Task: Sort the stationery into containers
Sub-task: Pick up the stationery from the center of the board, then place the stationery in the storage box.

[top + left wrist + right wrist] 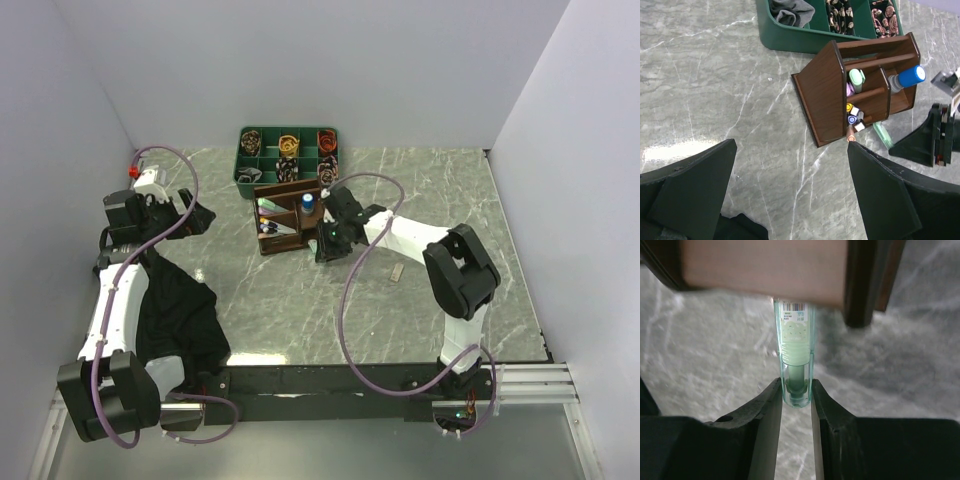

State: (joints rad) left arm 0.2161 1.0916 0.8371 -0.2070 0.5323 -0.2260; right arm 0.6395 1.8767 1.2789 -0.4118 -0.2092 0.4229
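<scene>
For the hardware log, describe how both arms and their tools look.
Both the left arm and right arm have white links with bulky black joints. A lilac cable loops loosely along each. Black cloth lies beside the left arm. The left tool and right tool have matte black, wedge-shaped fingers.

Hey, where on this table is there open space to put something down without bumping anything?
Bare marble lies in the near middle, between the black cloth and the right arm, and at the far right beside the green tray. Crowded around the brown organiser, where the right end effector grips a green stick.
</scene>
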